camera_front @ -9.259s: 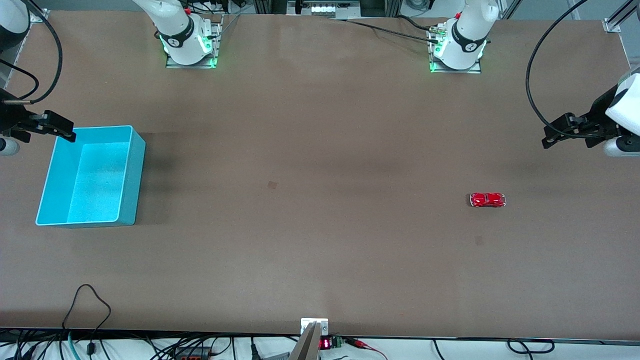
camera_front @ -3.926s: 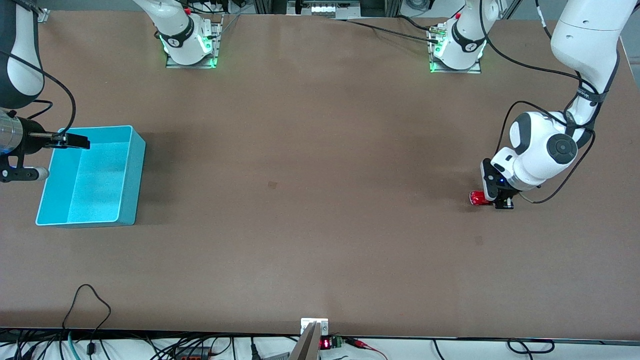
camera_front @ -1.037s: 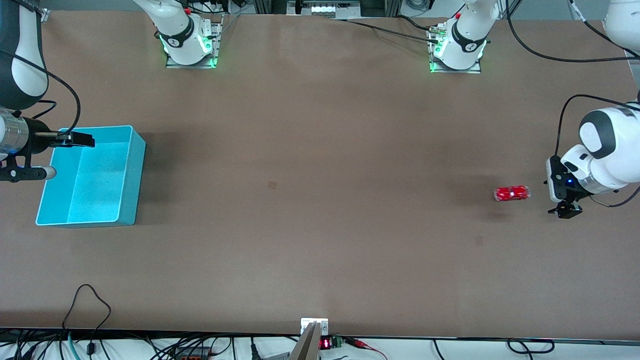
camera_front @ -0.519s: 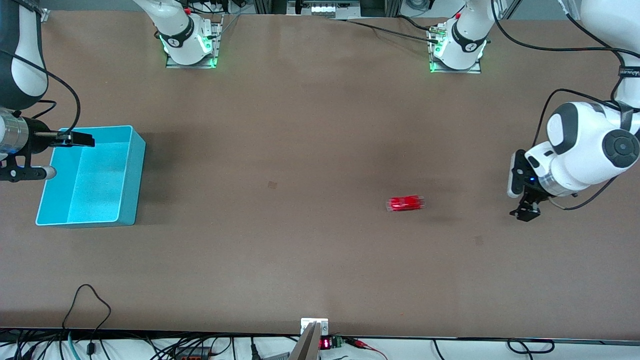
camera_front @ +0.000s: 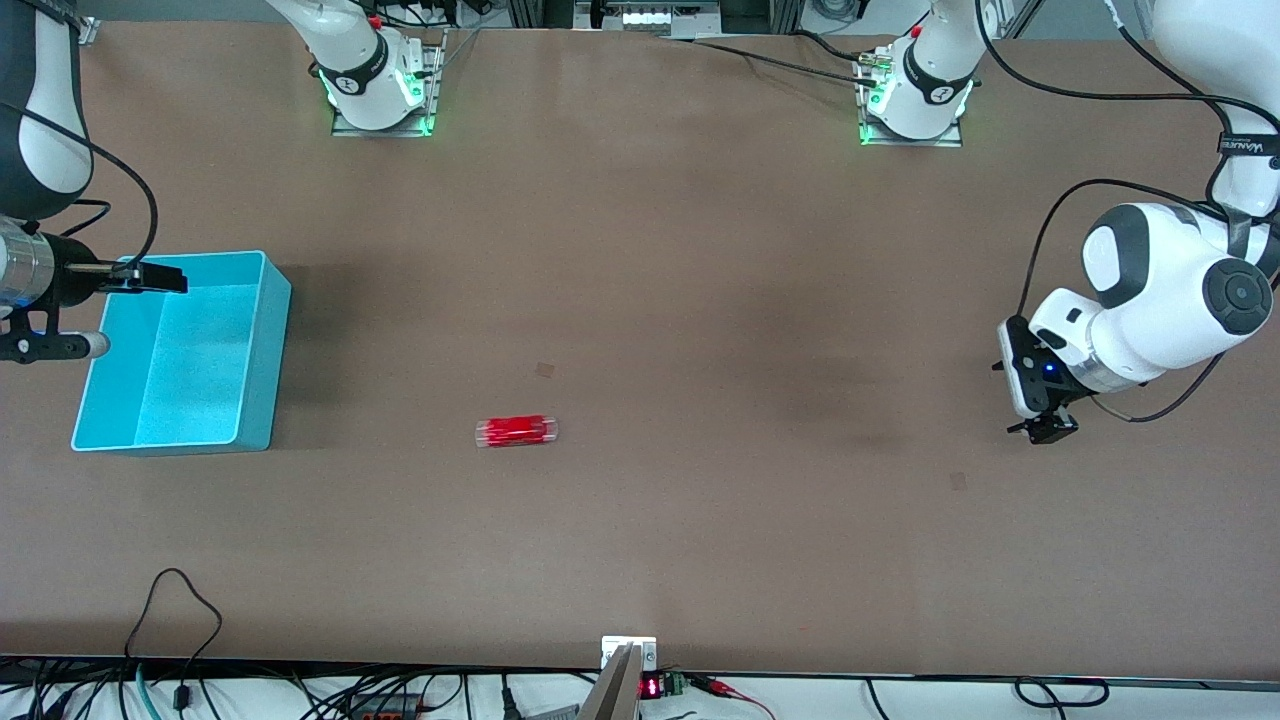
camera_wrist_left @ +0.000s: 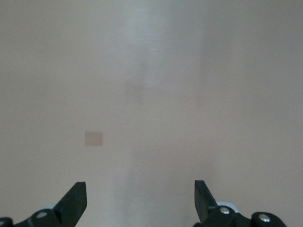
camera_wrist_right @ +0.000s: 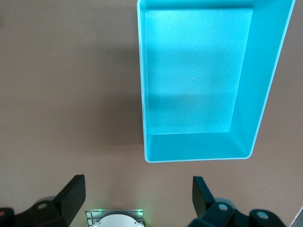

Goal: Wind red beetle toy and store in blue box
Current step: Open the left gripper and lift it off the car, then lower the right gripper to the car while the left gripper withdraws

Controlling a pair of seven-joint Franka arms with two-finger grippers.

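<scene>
The red beetle toy [camera_front: 516,431] lies free on the table [camera_front: 640,300], long axis along its length, well apart from the spread, empty left claw [camera_front: 1040,428]. It is closer to the right claw [camera_front: 150,277], wide open and empty over the blue box [camera_front: 262,330] rim, so that arm is better placed.

Left hand [camera_front: 1040,428] points down with fingers spread; right hand [camera_front: 165,280] waits pointing down, fingers spread

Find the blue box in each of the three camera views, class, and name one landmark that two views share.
Front view: the blue box sits at the right arm's end of the table.
Left wrist view: not in it.
Right wrist view: it lies open and empty, under the right hand.
Shared landmark: another arm's green-lit base.
</scene>
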